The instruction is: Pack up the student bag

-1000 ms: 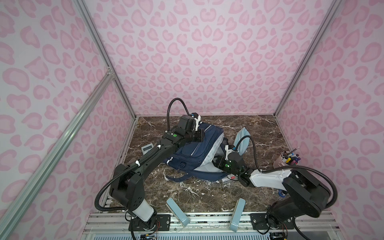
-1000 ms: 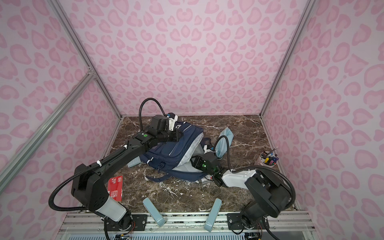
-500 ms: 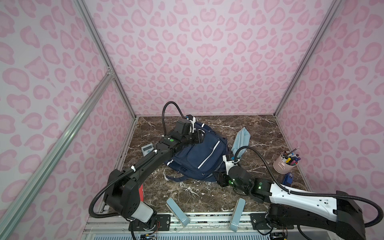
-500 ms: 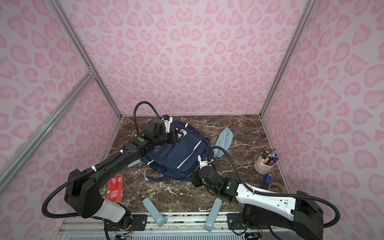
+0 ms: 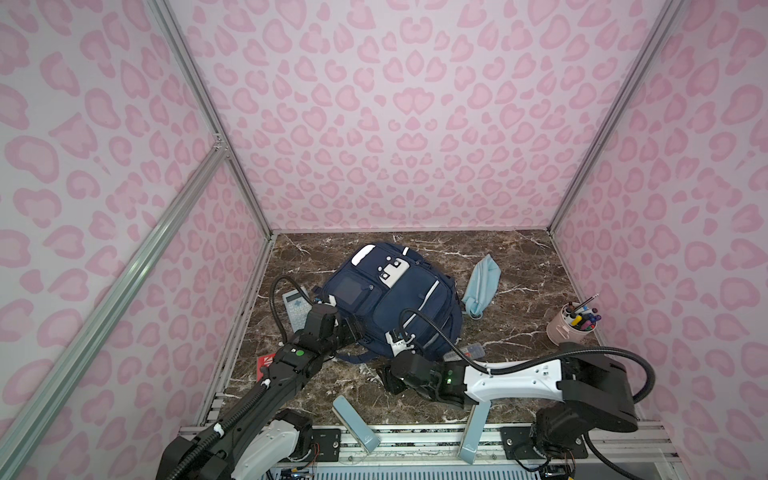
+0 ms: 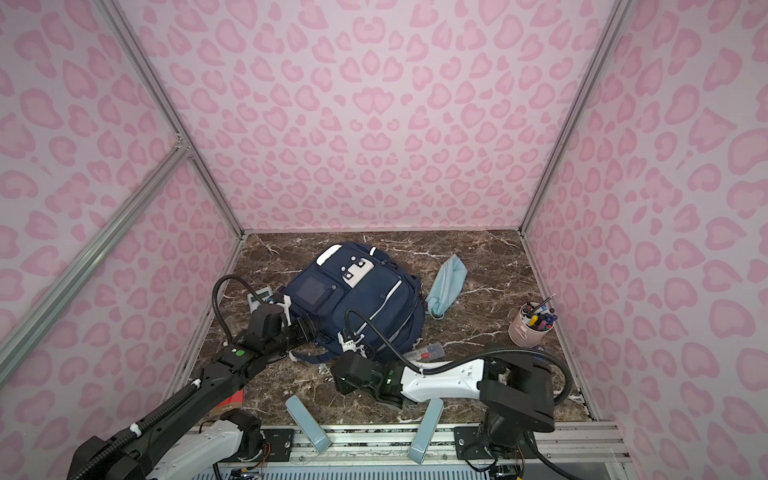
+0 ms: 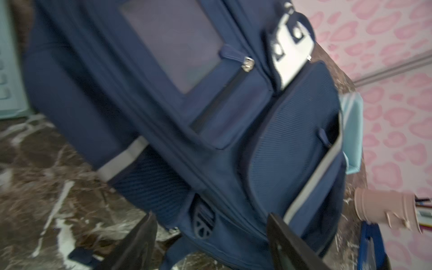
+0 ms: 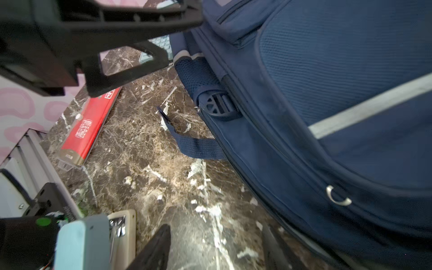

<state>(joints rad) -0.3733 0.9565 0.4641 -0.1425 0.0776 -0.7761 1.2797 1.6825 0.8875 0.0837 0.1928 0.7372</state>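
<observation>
Left pincer withdrew, open | right pincer withdrew, open | student bag lying flat

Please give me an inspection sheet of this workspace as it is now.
Surface: brown marble table.
Job's things: student bag lying flat, pockets up.
Clutter: light-blue pouch, calculator, pink pen cup, red packet, small clear case, around the bag.
Grippers: left gripper open at the bag's lower corner; right gripper open over marble beside the bag.
Cables: black cable on each wrist; the right arcs over the bag.
Surroundings: pink patterned walls, aluminium frame.
</observation>
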